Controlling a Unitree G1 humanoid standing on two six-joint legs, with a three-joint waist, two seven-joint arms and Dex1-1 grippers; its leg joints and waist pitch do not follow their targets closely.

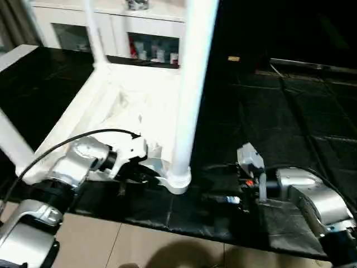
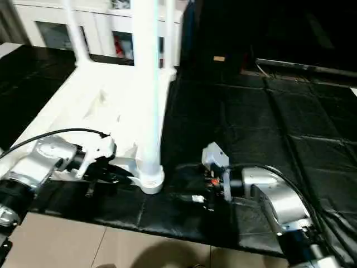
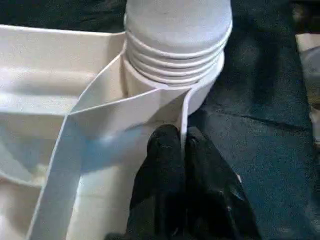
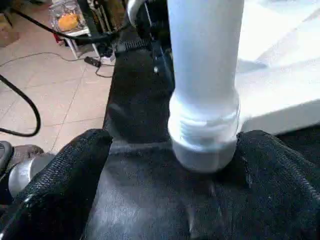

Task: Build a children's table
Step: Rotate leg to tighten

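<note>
The children's table lies upside down on a black mat, its white ribbed underside [image 1: 125,109] facing up. A white tapered leg [image 1: 191,95] stands upright in the near corner socket [image 1: 178,182]. Another leg [image 1: 96,33] rises at the far corner, and a third leg [image 1: 11,139] shows at the left edge. My left gripper [image 3: 180,136] is shut on the thin rim wall [image 3: 125,112] of the top, right beside that near socket. My right gripper [image 4: 177,147] is held open above the mat, with its fingertips pointing at the leg's threaded base [image 4: 202,135], apart from it.
The black mat [image 1: 290,111] stretches to the right of the table top. A white glass-door cabinet [image 1: 148,39] stands behind it. Tiled floor [image 1: 139,245] runs along the mat's near edge, with cables [image 4: 20,107] and a small cart [image 4: 75,25] on it.
</note>
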